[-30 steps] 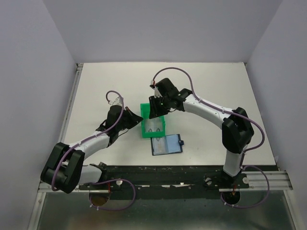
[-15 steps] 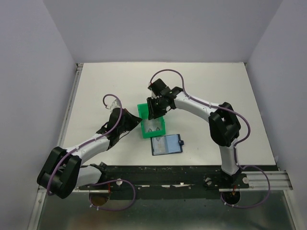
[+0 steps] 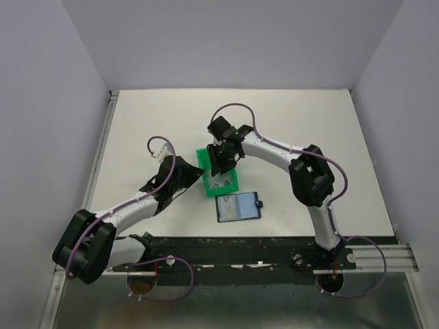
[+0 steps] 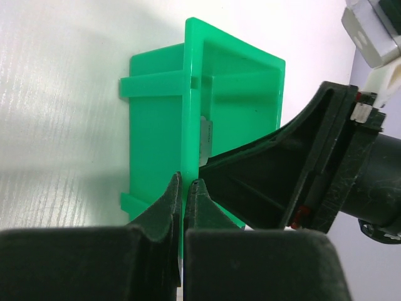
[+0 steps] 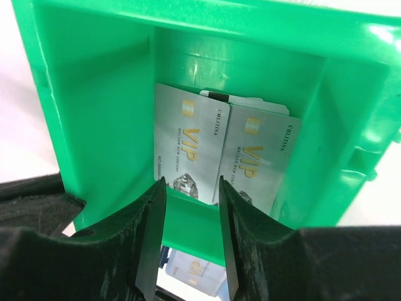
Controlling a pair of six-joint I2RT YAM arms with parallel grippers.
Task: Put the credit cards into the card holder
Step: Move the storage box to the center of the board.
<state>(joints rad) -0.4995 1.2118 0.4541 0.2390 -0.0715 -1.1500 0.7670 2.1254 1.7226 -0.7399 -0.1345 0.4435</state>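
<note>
1. My right gripper (image 5: 191, 188) is down inside the green bin (image 5: 94, 100). Its fingers stand apart with nothing pinched between them, either side of the near end of the left VIP card (image 5: 188, 135).
2. The right VIP card (image 5: 266, 157) sits against that card, their long edges meeting. The black-striped card (image 5: 219, 95) peeks out from behind both at the far end. These credit cards seem to rest on the bin's floor, though I cannot tell whether they lie flat or lean.
3. My left gripper (image 4: 186, 182) is closed on the bin's thin side wall. I read that as holding the bin steady while the other arm reaches in.
4. The card holder (image 3: 239, 207) lies opened flat on the white table (image 3: 309, 123), just on my side of the bin and not touching it. Neither gripper is on it.
5. A pale bluish card face shows in the holder from above, and again past the bin's near wall in the right wrist view. I judge that one card is probably seated there, but I cannot confirm it.
6. By my reckoning the job is at an early-to-middle stage. At least three cards are left in the bin, none is in a grip, and each has to be picked out and slid into the holder.
</note>
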